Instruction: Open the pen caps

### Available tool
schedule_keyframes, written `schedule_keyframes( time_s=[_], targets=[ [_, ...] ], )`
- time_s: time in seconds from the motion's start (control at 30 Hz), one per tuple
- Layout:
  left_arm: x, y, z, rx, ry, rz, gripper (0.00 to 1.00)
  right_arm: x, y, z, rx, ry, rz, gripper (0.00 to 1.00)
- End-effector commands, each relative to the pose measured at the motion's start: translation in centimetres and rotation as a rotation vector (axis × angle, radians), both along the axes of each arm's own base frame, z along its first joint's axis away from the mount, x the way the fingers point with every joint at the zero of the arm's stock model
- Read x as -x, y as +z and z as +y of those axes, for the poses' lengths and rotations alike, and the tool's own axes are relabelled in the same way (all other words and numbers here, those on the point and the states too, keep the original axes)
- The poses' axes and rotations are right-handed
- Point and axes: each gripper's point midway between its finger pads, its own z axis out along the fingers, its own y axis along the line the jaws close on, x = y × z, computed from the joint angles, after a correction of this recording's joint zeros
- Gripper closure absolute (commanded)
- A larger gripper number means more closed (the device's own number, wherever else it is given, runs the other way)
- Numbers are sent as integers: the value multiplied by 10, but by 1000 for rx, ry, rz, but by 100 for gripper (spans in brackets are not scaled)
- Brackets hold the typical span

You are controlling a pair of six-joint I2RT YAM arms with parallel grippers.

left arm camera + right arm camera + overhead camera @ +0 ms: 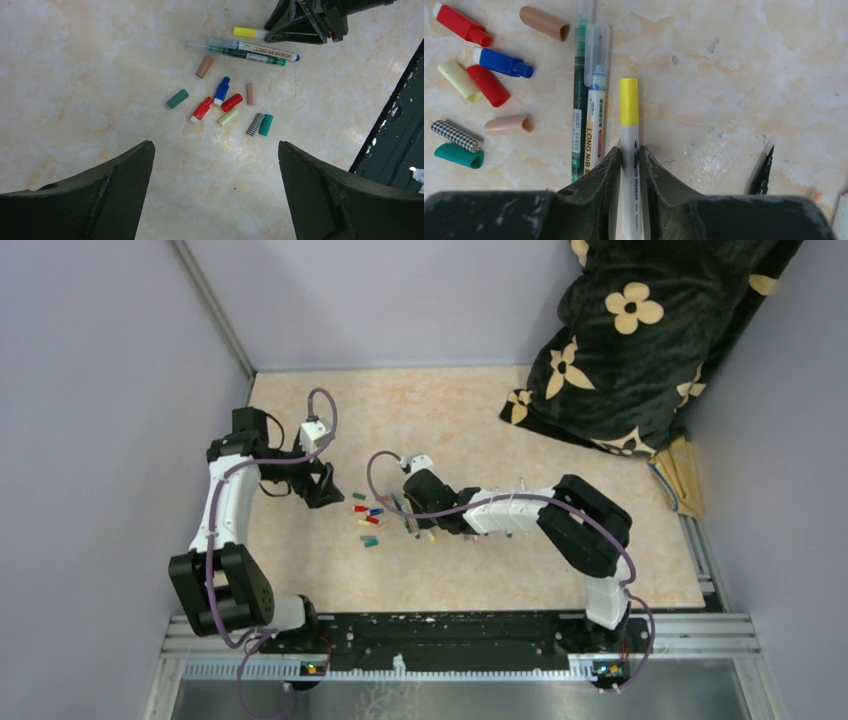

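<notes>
My right gripper [629, 149] is shut on the white barrel of a pen [629, 135], whose yellow cap [628, 101] sticks out beyond the fingertips, still on the pen. Two more pens [589, 115], one green and one marked "long nib marker", lie side by side just left of it. Several loose pen caps [227, 102] in red, blue, green, tan, pale yellow and teal lie scattered on the table. My left gripper [215, 145] hangs open above bare table a little short of the caps, holding nothing. In the top view the left gripper [322, 485] and the right gripper [412, 502] face each other across the caps [368, 520].
A black floral blanket [640, 330] is heaped at the back right corner. A black pen [764, 172] lies right of my right gripper. Purple walls close in on the left, the back and the right. The metal rail [450, 630] with the arm bases runs along the near edge.
</notes>
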Motion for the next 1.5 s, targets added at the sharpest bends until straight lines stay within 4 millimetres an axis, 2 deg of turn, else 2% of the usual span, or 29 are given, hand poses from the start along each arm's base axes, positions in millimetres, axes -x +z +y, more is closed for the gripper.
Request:
schedule_keyframes(
  time_s=[0.0, 0.13, 0.2, 0.23, 0.37, 0.53, 0.63, 0.83, 1.0, 1.1, 1.37, 1.47],
  targets=[
    [2, 12, -5, 37, -26, -34, 1, 20, -18, -32, 106, -15, 31, 80],
    [8, 7, -11, 59, -77, -42, 1, 27, -14, -38, 73, -15, 35, 83],
    [13, 4, -15, 77, -117, -63, 1, 28, -4, -37, 47, -5, 28, 92],
    [15, 2, -18, 85, -136, -77, 1, 27, 2, -35, 31, 2, 23, 100],
    [31, 0, -33, 135, -249, -164, 1, 24, 36, -25, -128, 59, 49, 100],
    [41, -6, -45, 77, -360, -281, 1, 21, 83, -13, -374, 180, 148, 100],
    [44, -11, -57, 18, -433, -328, 1, 29, 101, -4, -435, 274, 216, 100],
    [52, -19, -86, -103, -599, -410, 1, 55, 123, 19, -524, 461, 360, 100],
    [57, -23, -95, -178, -669, -466, 1, 68, 131, 30, -591, 536, 438, 100],
    [60, -28, -98, -195, -691, -456, 5, 70, 132, 35, -610, 556, 473, 100],
    [69, -52, -102, -275, -761, -422, 26, 70, 138, 46, -660, 587, 518, 100],
    [67, -54, -104, -291, -766, -428, 36, 70, 136, 48, -660, 586, 530, 100]
  ],
)
